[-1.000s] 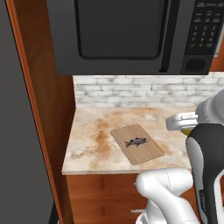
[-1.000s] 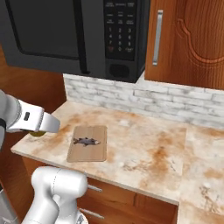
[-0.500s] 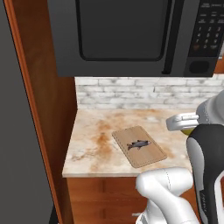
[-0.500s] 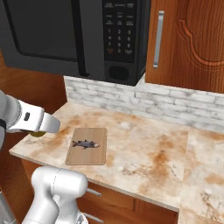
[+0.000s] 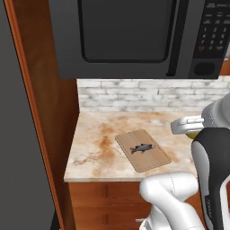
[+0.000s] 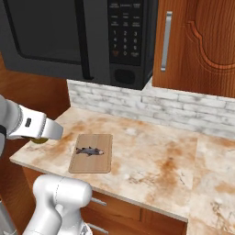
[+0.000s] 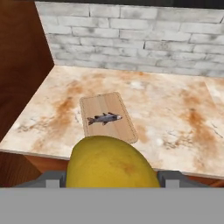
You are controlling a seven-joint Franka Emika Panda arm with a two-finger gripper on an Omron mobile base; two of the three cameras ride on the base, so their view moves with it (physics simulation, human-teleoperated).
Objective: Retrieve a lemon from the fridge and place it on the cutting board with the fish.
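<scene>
Here one lemon (image 7: 111,162), one fish (image 7: 103,118), one cutting board (image 7: 107,117).

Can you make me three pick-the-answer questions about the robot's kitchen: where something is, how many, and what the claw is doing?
1. Where is the fish?
A. on the cutting board
B. inside the microwave
C. on the floor

2. How many fish lie on the board?
A. three
B. one
C. none

3. What is the claw doing?
A. hanging empty
B. squeezing the fish
C. holding the lemon

Answers:
1 A, the dark fish lies in the middle of the light-brown board on the counter.
2 B, just one fish shape shows there.
3 C, the hand view shows the yellow lemon sitting between the claw's fingers.
</scene>
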